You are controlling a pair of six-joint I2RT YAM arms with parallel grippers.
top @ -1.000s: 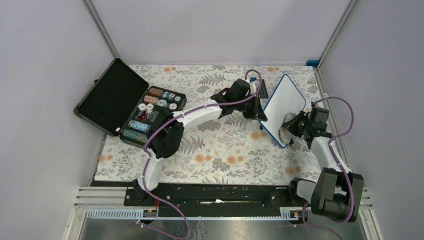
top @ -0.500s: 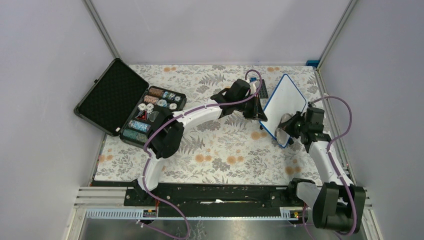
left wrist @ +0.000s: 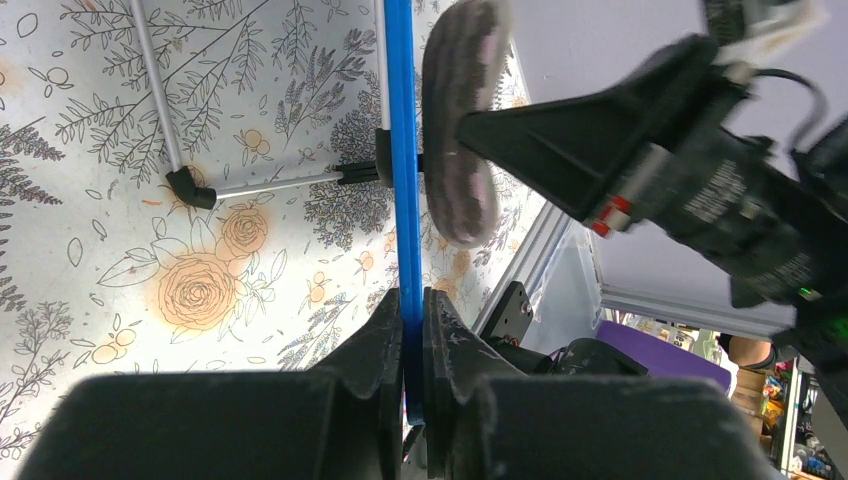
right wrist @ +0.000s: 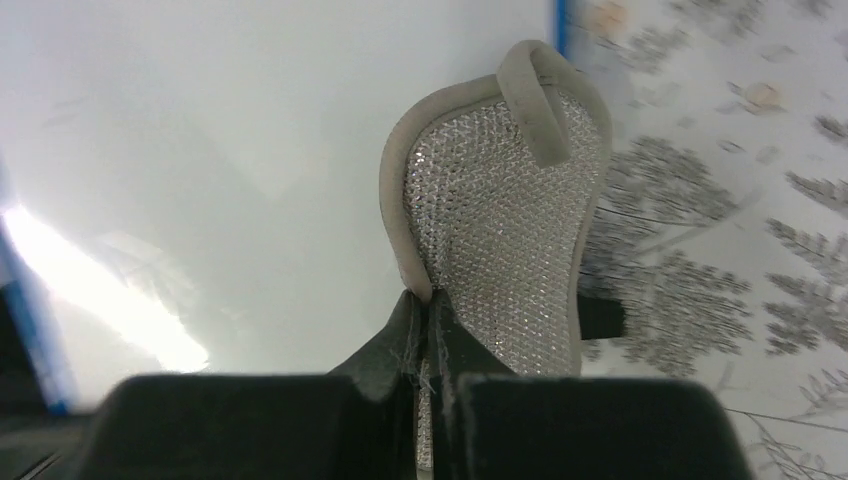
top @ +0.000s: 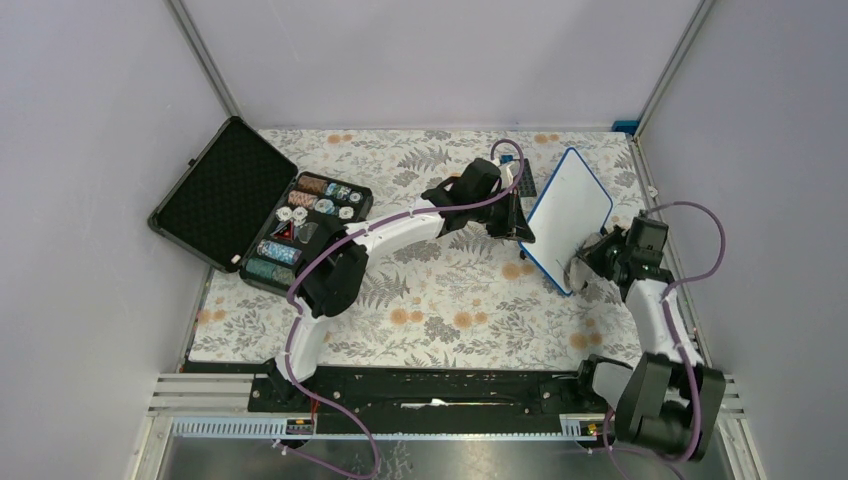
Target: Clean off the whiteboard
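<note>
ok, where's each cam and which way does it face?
Top external: above, behind the bases, looking down on the table; left arm, right arm, whiteboard tilted between them.
Left wrist: along the left claw, shut on the whiteboard's blue edge.
Right wrist: along the right claw, shut on the eraser pad, whiteboard behind.
Both wrist views share whiteboard and pad.

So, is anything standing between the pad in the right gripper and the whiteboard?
Nothing visible does. The right gripper holds the oval pad directly in front of the whiteboard, near its edge. The left gripper clamps the whiteboard at its rim, clear of the pad.
</note>
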